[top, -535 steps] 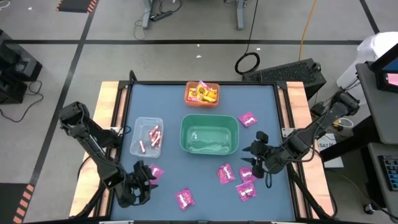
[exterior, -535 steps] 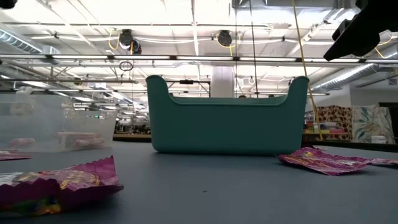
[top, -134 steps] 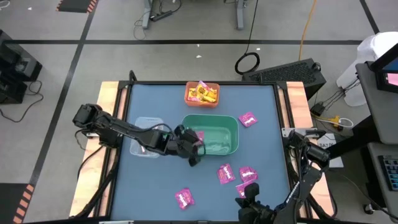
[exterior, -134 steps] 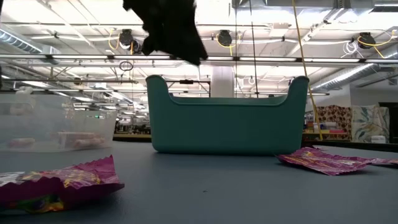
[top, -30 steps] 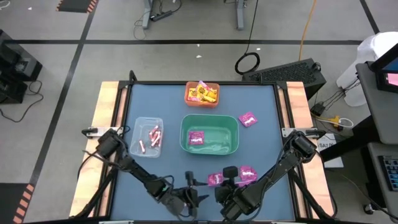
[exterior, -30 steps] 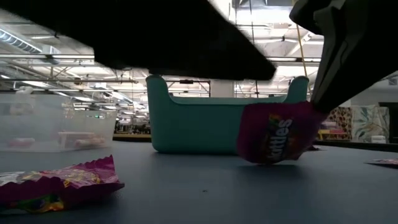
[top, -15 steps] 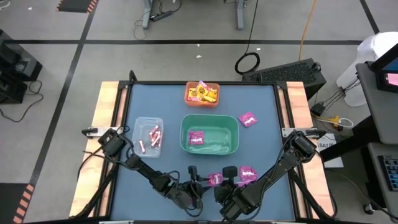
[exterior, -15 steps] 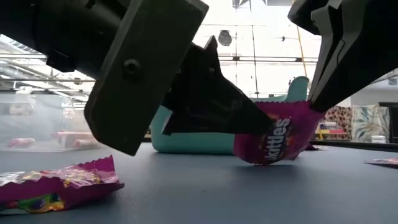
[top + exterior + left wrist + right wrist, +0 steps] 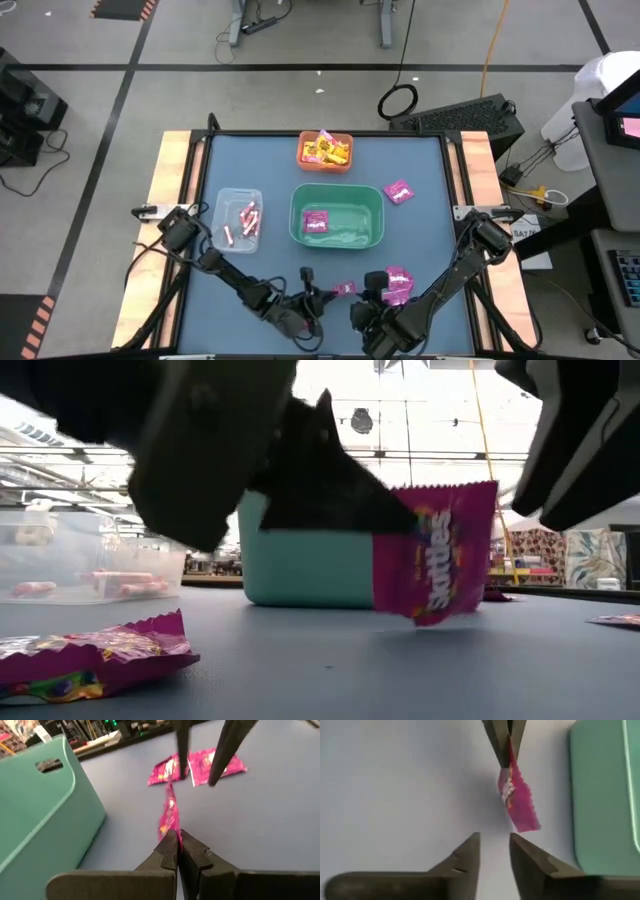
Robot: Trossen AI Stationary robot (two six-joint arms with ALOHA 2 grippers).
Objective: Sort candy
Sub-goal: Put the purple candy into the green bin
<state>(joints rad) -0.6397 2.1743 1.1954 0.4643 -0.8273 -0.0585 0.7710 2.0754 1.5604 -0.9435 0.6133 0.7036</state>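
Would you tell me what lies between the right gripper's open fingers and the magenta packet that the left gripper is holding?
Nothing: in the right wrist view only bare table separates the right gripper from the magenta packet, pinched by the left gripper.

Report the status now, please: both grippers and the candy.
Left gripper jaws shut on magenta-pink square candy packet, lifted off table. Right gripper jaws open, just released. Teal plastic bin beyond; path clear.

A magenta-pink candy packet (image 9: 436, 550) hangs upright above the table, pinched at one edge.

Green bin (image 9: 337, 213) mid-table, orange bin (image 9: 325, 150) behind, clear bin (image 9: 235, 219) beside
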